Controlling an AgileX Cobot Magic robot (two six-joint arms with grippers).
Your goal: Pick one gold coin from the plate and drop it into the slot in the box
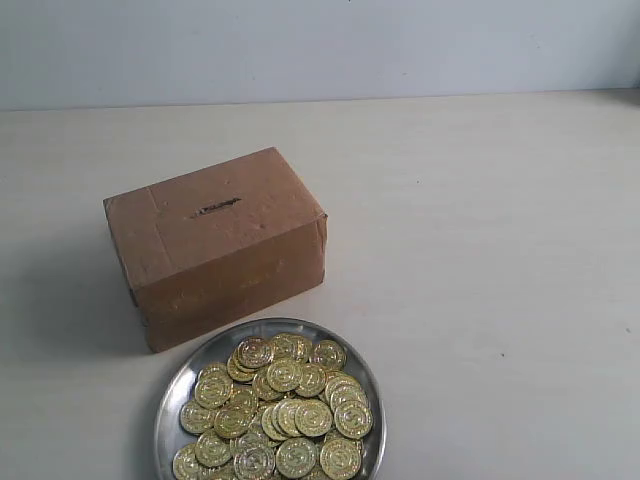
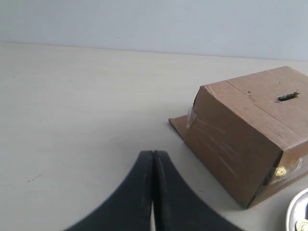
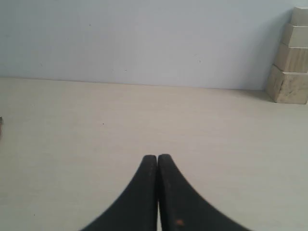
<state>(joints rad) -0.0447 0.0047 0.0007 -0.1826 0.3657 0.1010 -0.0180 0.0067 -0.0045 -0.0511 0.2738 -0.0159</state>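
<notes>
Sitting on a pale table, the brown cardboard box is turned at a slight angle, with its widest face up. The slot is a short dark slit with ragged edges, cut near the middle of that top face. Just in front of the box, on the side nearer the exterior camera, lies the round silver plate. Its far rim sits close to the foot of the box, though I cannot tell whether they touch. A heap of gold coins fills most of the plate, overlapping one another.

The left gripper has its two black fingers pressed flat together, tip against tip. It hangs over bare table, with the box ahead of it and off to one side, clearly apart from the tips. From this wrist camera the slot shows on the far part of the box top, and a sliver of the plate's rim shows past the box's near corner. Both are well apart from the fingers.

The right gripper is likewise pressed together, its fingers meeting along a thin seam. It points across open table toward a plain wall, where a stack of pale blocks stands in the corner. Only a thin sliver of the box shows at the left edge of this camera's view; the plate and the coins lie outside it.
</notes>
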